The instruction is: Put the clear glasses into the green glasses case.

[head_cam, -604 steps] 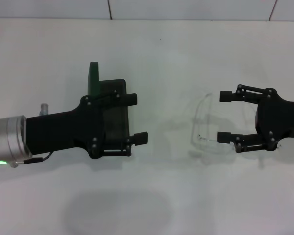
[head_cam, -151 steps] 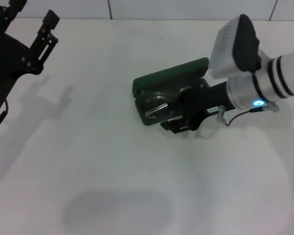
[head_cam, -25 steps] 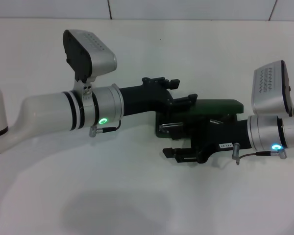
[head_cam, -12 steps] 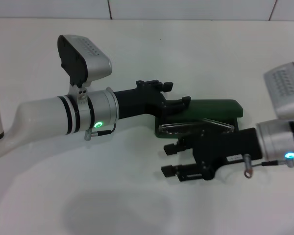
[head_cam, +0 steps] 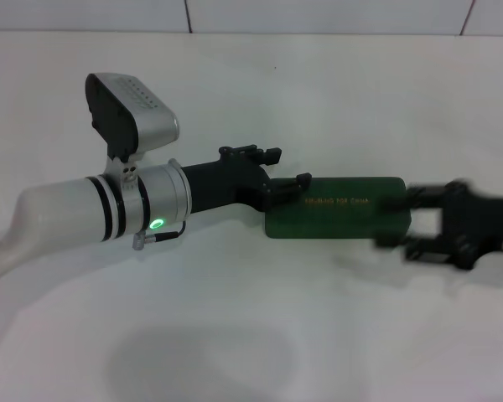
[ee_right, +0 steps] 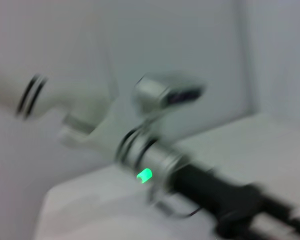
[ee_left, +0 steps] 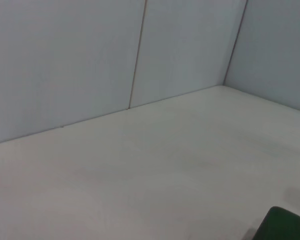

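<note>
Head view shows you the green glasses case (head_cam: 339, 218) now closed on the counter (head_cam: 235, 335); left claw (head_cam: 287, 167) spread at its left end, right claw (head_cam: 394, 222) spread, withdrawn rightward.

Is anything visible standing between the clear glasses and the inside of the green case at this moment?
The green glasses case lies shut, lid down with its gold lettering up, so the lid itself closes off the inside. No glasses show outside it. The left gripper is at one end, the right gripper at the other.
</note>
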